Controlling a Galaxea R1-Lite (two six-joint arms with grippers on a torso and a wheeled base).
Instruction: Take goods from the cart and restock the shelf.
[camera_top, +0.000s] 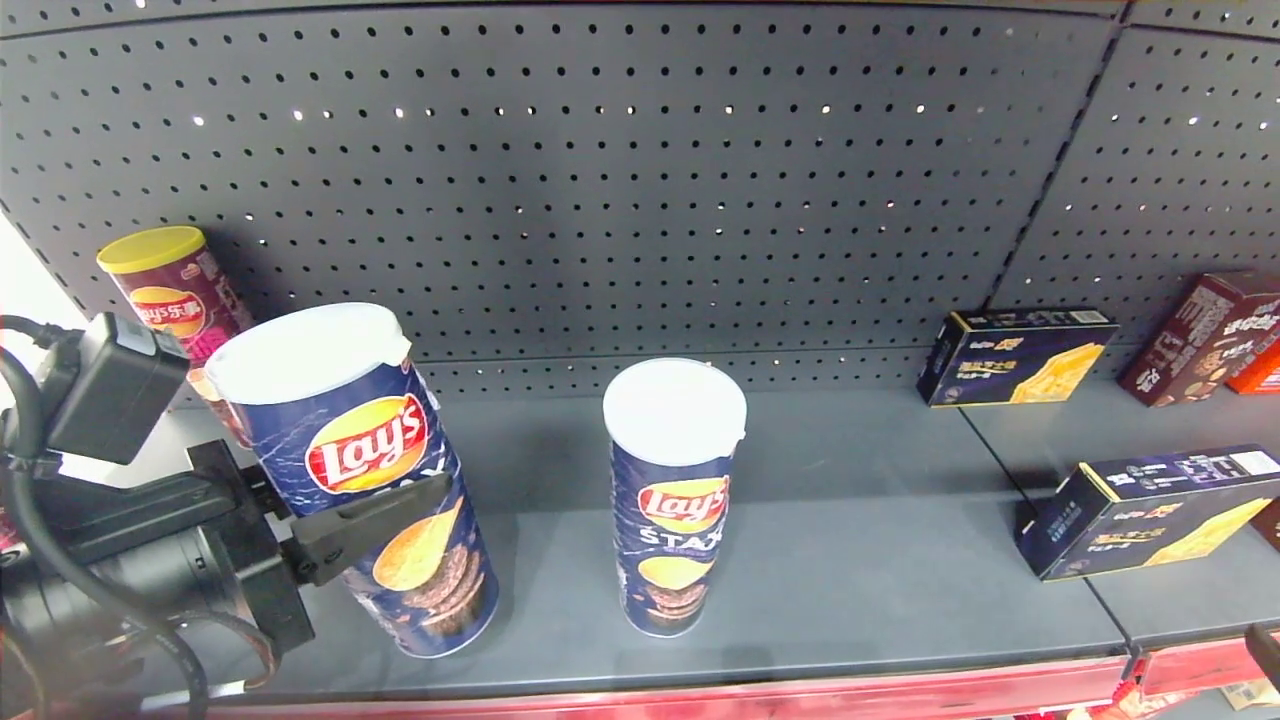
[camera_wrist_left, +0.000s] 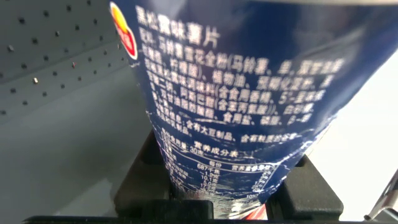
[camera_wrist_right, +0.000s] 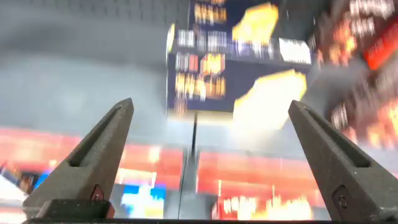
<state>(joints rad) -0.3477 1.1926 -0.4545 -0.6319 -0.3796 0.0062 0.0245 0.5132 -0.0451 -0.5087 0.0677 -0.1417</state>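
Left end effector: we see it (camera_top: 385, 515) clamped around a tall dark blue cardboard chip can with a white lid (camera_top: 350, 440). The can is tilted at the front left of the dark grey metal shelf (camera_top: 860, 520), and we cannot tell whether its base touches.
Second dark blue white-lidded chip can (camera_top: 672, 500): upright mid-shelf, apart from the held one.
Right end effector (camera_wrist_right: 211, 162): fingers spread wide, holding nothing, facing a dark blue and yellow carton (camera_wrist_right: 230, 68).
Maroon yellow-lidded can (camera_top: 175, 290): back left, by the pegboard.

The dark blue crisp can (camera_wrist_left: 242, 93) stood close before the camera, its side covered in white print, with the edge of a red and yellow logo showing. The left pincer (camera_wrist_left: 225, 198) clasped it, black fingers (camera_wrist_left: 140, 183) on either side. Behind lay the grey shelf (camera_wrist_left: 68, 155) and the perforated back panel (camera_wrist_left: 56, 43)
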